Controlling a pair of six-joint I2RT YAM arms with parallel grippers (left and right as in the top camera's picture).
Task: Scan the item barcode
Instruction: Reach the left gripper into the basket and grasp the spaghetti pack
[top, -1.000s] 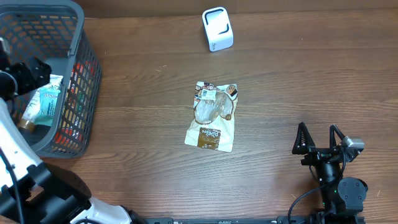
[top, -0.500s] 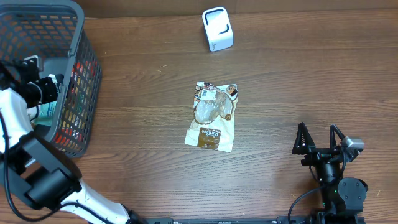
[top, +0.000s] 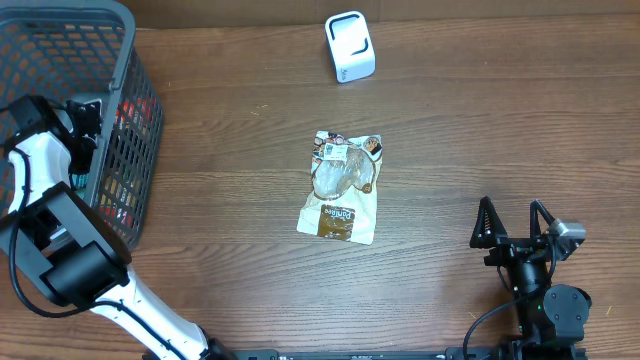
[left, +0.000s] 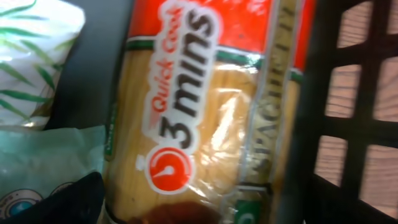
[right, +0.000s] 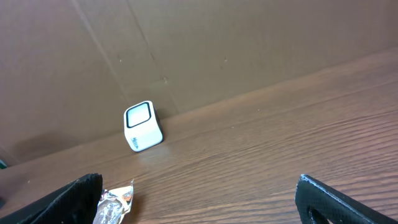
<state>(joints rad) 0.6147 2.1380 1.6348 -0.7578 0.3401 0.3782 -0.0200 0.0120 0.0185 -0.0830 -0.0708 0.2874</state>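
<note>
Spaghetti packet (left: 205, 106) lies in the basket (top: 128, 25) at 10 o'clock, under the left gripper (top: 88, 122), which is open; best pinch it across its width, clear of the mesh wall, while the right gripper (top: 511, 208) waits wide apart at 4 o'clock.

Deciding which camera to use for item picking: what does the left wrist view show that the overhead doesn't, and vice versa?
Only left wrist: the label of the spaghetti pack, reading "Quick Cook 3 mins", and a leaf-printed white pack beside it. Only overhead: the scanner, the pouch lying on the table, and the open right gripper. Both: the mesh wall of the basket.
</note>
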